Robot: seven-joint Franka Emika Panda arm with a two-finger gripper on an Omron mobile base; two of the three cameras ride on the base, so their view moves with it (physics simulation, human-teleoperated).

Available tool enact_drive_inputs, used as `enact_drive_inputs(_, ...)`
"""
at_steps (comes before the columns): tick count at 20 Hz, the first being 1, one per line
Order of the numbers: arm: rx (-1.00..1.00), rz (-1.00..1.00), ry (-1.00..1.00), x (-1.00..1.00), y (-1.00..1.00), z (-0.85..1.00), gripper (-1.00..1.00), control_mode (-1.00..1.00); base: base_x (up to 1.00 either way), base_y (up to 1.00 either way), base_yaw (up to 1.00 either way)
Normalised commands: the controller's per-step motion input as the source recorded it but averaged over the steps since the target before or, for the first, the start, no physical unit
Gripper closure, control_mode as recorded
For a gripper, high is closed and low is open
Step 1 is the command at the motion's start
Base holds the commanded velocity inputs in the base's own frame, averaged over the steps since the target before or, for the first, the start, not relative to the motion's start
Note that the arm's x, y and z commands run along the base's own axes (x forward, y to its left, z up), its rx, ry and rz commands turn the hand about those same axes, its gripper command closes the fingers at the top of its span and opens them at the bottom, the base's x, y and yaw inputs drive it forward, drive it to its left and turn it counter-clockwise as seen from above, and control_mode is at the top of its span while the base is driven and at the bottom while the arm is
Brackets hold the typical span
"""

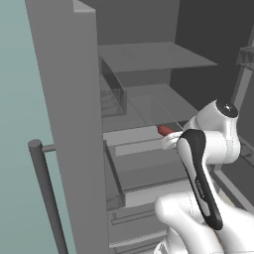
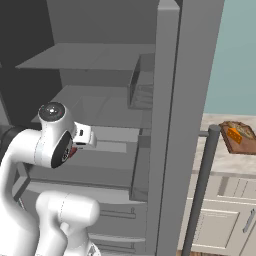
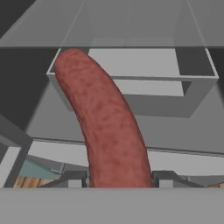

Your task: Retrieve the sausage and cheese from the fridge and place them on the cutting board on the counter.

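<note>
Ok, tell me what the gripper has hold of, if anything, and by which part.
The gripper is closed on the sausage, pinching it at one end; the rest of the link sticks out ahead of the fingers, inside the open fridge.

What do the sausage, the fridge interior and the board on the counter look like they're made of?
Sausage: meat in a matte casing, going by the mottled reddish-brown skin; the hand grips it. Fridge: flat grey, likely metal or plastic, with see-through shelves and bins. Cutting board: brown with grain-like streaks, probably wood.
</note>
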Motion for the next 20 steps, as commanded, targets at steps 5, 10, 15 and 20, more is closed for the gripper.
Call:
enact_drive_inputs(5, 0.0, 0.0, 0.0, 0.0, 0.0, 0.0, 1.0, 1.0, -0.89, -0.13, 0.0)
enact_drive_inputs(10, 0.0, 0.0, 0.0, 0.0, 0.0, 0.0, 1.0, 1.0, -1.0, 0.0, 0.0)
enact_drive_inputs(15, 0.0, 0.0, 0.0, 0.0, 0.0, 0.0, 1.0, 1.0, -1.0, 0.0, 0.0)
enact_drive_inputs(20, 0.0, 0.0, 0.0, 0.0, 0.0, 0.0, 1.0, 1.0, -0.58, -0.01, -0.18)
